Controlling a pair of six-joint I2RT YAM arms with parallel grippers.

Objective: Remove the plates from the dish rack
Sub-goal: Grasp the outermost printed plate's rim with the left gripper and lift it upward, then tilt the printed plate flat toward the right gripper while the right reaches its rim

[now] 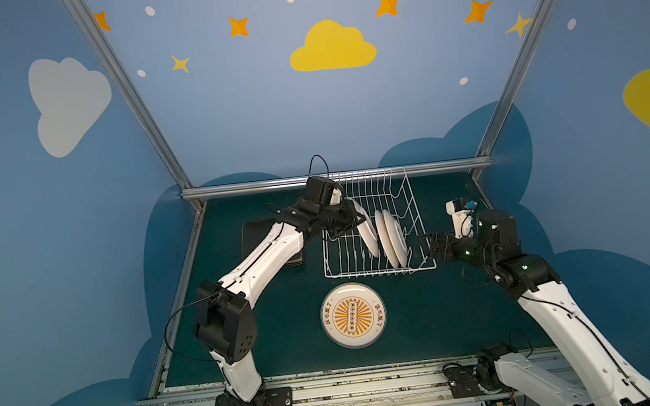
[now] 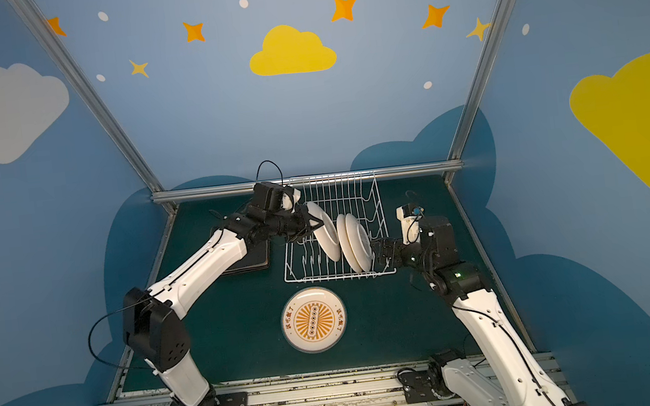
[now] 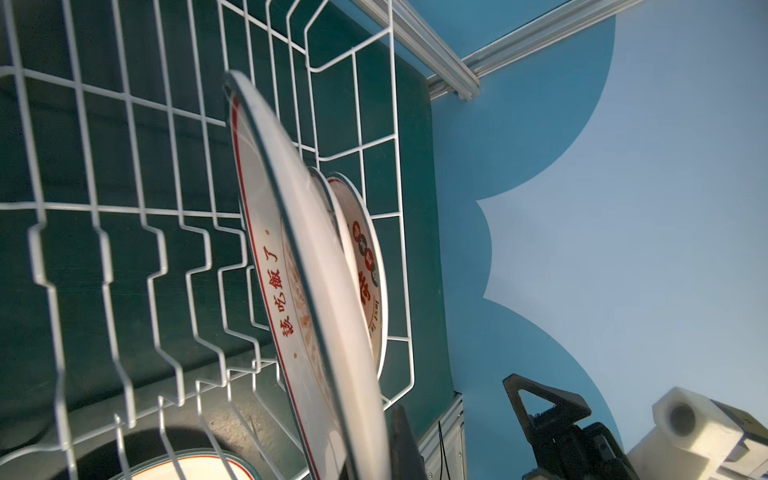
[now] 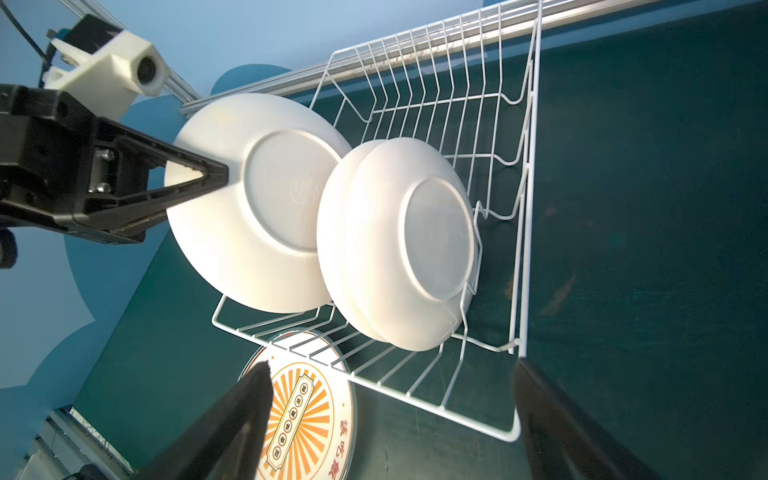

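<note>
Mid-frame, left gripper [image 1: 361, 221] clamps round white plate [image 1: 368, 236] by its rim; right gripper [image 4: 390, 365] gapes empty. We fear a snag on white wire dish rack [image 1: 365, 274] tines.

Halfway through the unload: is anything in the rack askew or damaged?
One round plate leans away from the two plates standing close together in the dish rack, but only because the left pincer is shut on its rim. No chips, cracks or spills show.
</note>
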